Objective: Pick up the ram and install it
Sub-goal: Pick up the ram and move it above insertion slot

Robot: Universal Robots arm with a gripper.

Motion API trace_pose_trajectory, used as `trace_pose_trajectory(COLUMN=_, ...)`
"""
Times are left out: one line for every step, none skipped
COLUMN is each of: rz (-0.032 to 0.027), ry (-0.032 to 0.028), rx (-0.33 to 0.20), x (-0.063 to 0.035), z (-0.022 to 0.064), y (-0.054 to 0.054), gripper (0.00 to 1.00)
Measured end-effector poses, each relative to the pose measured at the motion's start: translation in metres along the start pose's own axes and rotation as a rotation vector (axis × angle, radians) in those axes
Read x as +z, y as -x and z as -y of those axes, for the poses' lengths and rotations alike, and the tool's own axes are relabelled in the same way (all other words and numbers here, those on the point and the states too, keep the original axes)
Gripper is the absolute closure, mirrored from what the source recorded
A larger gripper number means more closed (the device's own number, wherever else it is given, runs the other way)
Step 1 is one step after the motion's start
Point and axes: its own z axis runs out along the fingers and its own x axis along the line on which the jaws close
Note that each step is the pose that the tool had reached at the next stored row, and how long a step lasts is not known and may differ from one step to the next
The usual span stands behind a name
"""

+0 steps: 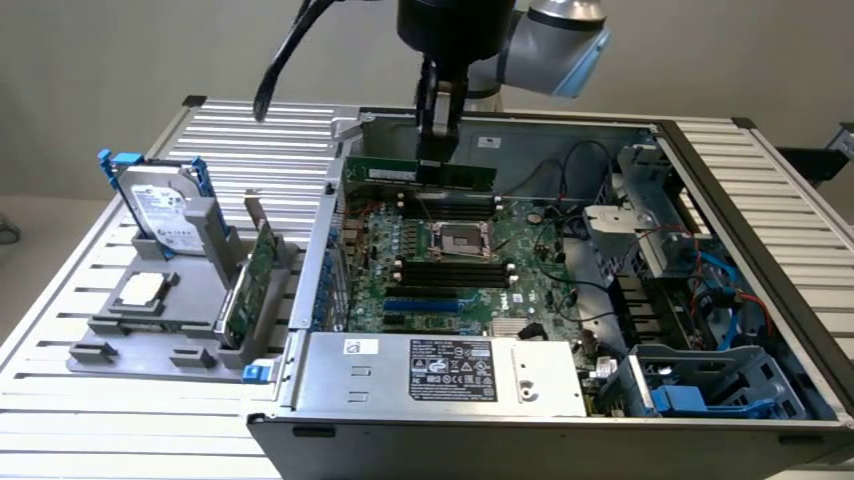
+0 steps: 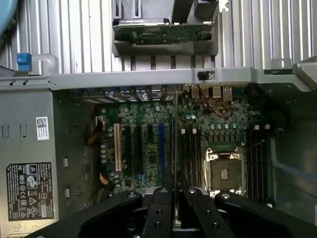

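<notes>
Open computer case [image 1: 534, 440], upright hard drive [image 1: 167, 215]

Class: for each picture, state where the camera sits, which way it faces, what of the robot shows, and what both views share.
Exterior view: off the arm, raised, looking down into the open computer case; the arm and end effector show.
Wrist view: on the wrist, facing down onto the motherboard; the end effector's fingers show.
Shared: the ram held in the end effector, and the motherboard.
</notes>
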Motion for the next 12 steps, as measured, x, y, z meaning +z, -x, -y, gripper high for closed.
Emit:
trace_pose_trajectory(rz=0.0011, ry=0.0, rx=0.0, x=0.0007, z=0.0018, y=0.001, gripper=0.86)
trace_pose_trajectory(rz=0.0023, ry=0.0001, rx=0.0, x=0.0016, z=0.0033, y=0.002, gripper=0.86)
trace_pose_trajectory(rz=0.0032, ry=0.0001, rx=-0.001, x=0.0026, z=0.0046, y=0.003, gripper=0.86)
trace_pose_trajectory(rz=0.0044, ry=0.0002, rx=-0.001, x=0.0035, z=0.0059, y=0.004, gripper=0.86)
trace_pose_trajectory(rz=0.0055, ry=0.0001, rx=-0.001, x=0.0046, z=0.0072, y=0.006, gripper=0.86)
trace_pose_trajectory(rz=0.0065, ry=0.0002, rx=-0.001, x=0.0057, z=0.0087, y=0.007, gripper=0.86)
trace_pose_trajectory(rz=0.0073, ry=0.0002, rx=-0.002, x=0.0067, z=0.0103, y=0.008, gripper=0.86)
trace_pose_trajectory(rz=0.0084, ry=0.0003, rx=-0.002, x=0.0075, z=0.0121, y=0.009, gripper=0.86)
trace_pose_trajectory(rz=0.0093, ry=0.0003, rx=-0.002, x=0.0081, z=0.0138, y=0.01, gripper=0.86)
trace_pose_trajectory(rz=0.0104, ry=0.0005, rx=-0.003, x=0.0087, z=0.0155, y=0.011, gripper=0.86)
trace_pose_trajectory(rz=0.0114, ry=0.0005, rx=-0.003, x=0.0092, z=0.0169, y=0.012, gripper=0.86)
trace_pose_trajectory(rz=0.0124, ry=0.0006, rx=-0.005, x=0.0097, z=0.0182, y=0.013, gripper=0.86)
